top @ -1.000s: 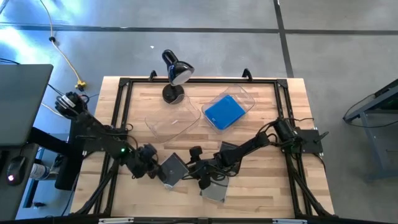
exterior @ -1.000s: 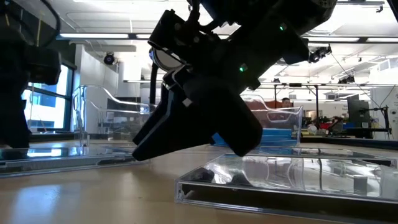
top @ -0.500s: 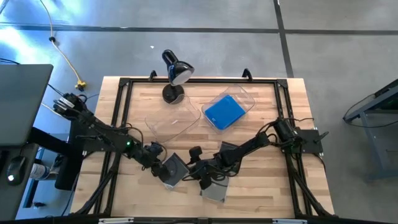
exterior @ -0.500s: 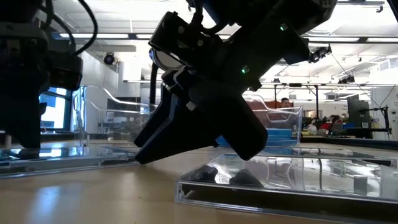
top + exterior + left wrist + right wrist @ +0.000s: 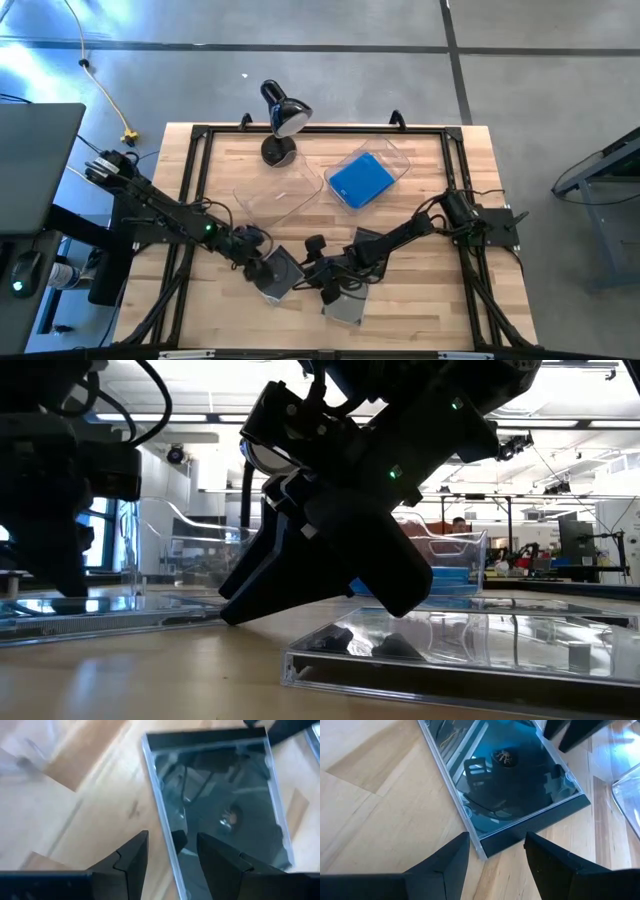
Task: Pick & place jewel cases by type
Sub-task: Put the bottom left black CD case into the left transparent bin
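Note:
A dark grey jewel case (image 5: 281, 270) showing a disc lies flat on the table between both grippers. My left gripper (image 5: 262, 268) is open at its left side; in the left wrist view the case's edge (image 5: 167, 845) runs between the fingers of my left gripper (image 5: 172, 837). My right gripper (image 5: 310, 272) is open at the case's right side, and a corner (image 5: 481, 851) lies between its fingers. A second grey case (image 5: 346, 307) lies flat under the right arm. Blue cases (image 5: 360, 180) lie stacked in a clear bin. My left gripper points down from above over the grey case's left edge (image 5: 60, 605), one finger over the case and one over the table; whether a finger touches it, I cannot tell. My right gripper slants down from the right at the case's corner; whether it touches, I cannot tell.
An empty clear bin (image 5: 272, 200) stands behind the grey case, left of the bin (image 5: 398, 152) with the blue cases. A black desk lamp (image 5: 280, 115) stands at the far edge. A black frame rail (image 5: 190, 180) borders the table. Bare wood lies toward the near left.
My left gripper has moved toward the table's right and come over the left edge of the grey case. The right arm and both grey cases have kept still.

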Action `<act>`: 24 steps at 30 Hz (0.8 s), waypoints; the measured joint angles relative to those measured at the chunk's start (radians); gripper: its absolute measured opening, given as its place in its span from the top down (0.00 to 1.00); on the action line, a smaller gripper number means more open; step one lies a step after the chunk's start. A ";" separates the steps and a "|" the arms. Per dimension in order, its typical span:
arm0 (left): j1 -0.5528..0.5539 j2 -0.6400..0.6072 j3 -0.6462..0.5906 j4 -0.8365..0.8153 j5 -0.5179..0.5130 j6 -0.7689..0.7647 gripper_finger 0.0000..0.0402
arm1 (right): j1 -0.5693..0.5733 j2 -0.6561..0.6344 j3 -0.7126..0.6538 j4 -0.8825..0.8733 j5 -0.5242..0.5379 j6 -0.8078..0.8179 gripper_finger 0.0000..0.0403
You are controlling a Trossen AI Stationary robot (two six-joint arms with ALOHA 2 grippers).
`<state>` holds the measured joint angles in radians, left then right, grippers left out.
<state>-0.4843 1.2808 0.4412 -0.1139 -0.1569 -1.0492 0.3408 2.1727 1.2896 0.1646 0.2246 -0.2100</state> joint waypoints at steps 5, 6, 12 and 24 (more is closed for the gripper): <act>0.000 0.003 0.000 0.002 0.067 -0.007 0.58 | 0.000 0.000 0.000 0.002 0.007 0.000 0.54; 0.000 0.010 0.000 0.006 0.071 -0.008 0.58 | 0.000 0.000 0.000 0.005 0.005 0.000 0.54; 0.001 0.079 -0.001 0.121 0.091 -0.008 0.58 | 0.001 0.012 0.000 0.019 0.041 -0.053 0.54; -0.001 0.025 0.005 0.170 0.098 0.023 0.58 | 0.023 0.025 0.002 0.012 0.109 -0.131 0.54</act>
<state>-0.4850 1.3057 0.4459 0.0566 -0.0585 -1.0265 0.3637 2.1975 1.2911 0.1762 0.3337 -0.3409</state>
